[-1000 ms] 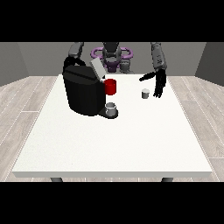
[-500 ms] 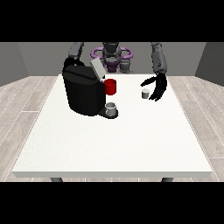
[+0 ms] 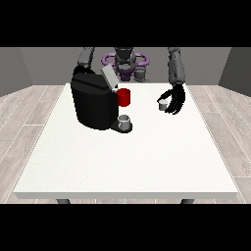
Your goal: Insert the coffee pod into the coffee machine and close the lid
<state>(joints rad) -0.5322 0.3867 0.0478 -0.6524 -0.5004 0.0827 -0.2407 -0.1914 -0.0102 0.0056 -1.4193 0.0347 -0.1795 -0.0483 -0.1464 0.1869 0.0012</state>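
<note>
A black coffee machine (image 3: 94, 103) stands at the table's back left, its grey lid (image 3: 109, 76) tilted up and open, a red part (image 3: 124, 97) on its front. A small grey cup (image 3: 124, 121) sits on its drip base. The small grey coffee pod (image 3: 162, 104) stands on the table to the right. The hand at the view's right (image 3: 175, 100) is right beside the pod, fingers curved around it without clearly closing. The other arm (image 3: 86, 58) reaches down behind the machine; its hand is hidden.
The white table (image 3: 127, 157) stretches wide toward the camera, with its front edge near the view's bottom. The robot's torso (image 3: 125, 62) stands behind the back edge.
The hand at the view's right has drifted slightly closer to the pod. The machine, lid and pod have not moved.
</note>
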